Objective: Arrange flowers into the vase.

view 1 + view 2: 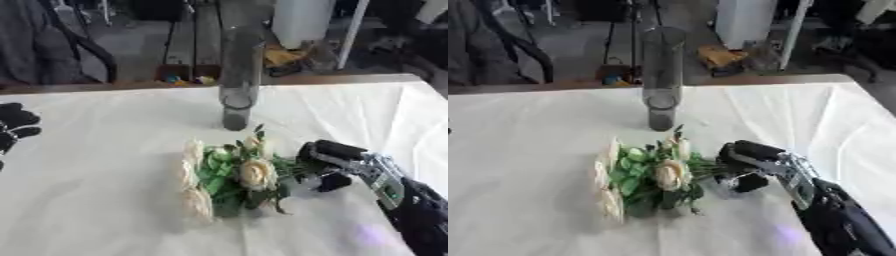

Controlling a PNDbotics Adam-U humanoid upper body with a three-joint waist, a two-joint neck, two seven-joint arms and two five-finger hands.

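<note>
The right hand (328, 160) enters from the near right corner with its fingers (337, 149) curled over the stem end of the bouquet (229, 175) and the thumb below; the fingers are closed around the stems, which are hidden inside the grip. The forearm, black with a silver joint section, runs back toward the near right edge.

The bouquet lies flat on the table (96, 200), in the middle of the near half. Its long axis runs left to right: the stems point right into the right hand, and the blooms point left. It is a single bunch. The cream blooms are clustered; one stands out clearly at the centre, others lie along the left edge and at the far side, but an exact count cannot be made. Green leaves fill the space between them.

One vase (238, 85) is present: a tall, dark, translucent cylinder standing upright on the table, far of the bouquet and apart from it. Its opening faces up.

The left hand (16, 125) shows at the left edge of the left eye view, well apart from the bouquet and vase. Its fingers are relaxed and spread, holding nothing.

The table carries a white cloth.
</note>
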